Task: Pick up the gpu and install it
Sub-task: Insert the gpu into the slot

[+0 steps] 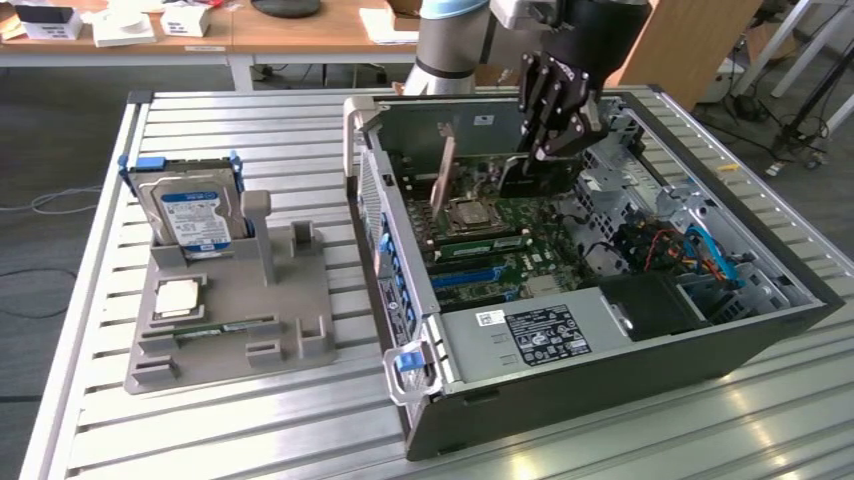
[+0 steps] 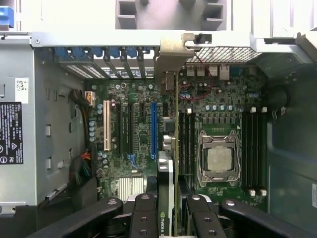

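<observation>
Green gpu (image 2: 166,183), pinched edge-up between the gripper's (image 2: 171,220) jaws, points its bracket (image 2: 171,57) at the case's (image 1: 601,390) rear wall (case on slatted metal table (image 1: 200,440)).

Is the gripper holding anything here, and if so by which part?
Yes: the gripper clamps the gpu across its two faces, at the end away from its metal bracket.

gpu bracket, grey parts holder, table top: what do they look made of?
The bracket on the gpu: bare sheet metal, dull silver sheen, folded tab. The parts holder: matte grey plastic, probably printed or moulded; no gloss. The table: likely brushed aluminium slats, pale streaky reflections.
</observation>
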Action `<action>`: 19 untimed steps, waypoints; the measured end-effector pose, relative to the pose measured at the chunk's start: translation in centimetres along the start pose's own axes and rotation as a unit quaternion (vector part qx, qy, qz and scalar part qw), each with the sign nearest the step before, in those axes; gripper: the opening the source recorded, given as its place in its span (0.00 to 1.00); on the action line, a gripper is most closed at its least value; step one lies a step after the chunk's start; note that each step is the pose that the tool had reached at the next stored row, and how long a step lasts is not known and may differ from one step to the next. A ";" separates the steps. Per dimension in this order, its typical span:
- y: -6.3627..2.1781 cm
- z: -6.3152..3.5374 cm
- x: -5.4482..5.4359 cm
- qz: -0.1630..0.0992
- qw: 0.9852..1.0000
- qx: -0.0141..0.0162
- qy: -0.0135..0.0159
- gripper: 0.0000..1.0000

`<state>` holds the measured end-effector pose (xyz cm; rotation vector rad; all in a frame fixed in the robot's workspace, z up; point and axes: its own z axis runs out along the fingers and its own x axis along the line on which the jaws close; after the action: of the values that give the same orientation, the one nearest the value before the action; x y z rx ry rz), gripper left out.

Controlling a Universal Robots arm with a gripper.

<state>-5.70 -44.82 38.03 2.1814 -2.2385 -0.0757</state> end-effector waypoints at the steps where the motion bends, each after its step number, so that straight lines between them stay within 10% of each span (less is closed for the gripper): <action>1: -0.01 0.13 0.0 0.000 1.000 0.000 0.000 0.27; 19: -0.10 2.75 0.1 0.000 1.000 -0.004 0.000 0.27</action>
<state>-5.73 -44.83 35.27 2.1773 -2.2346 -0.0835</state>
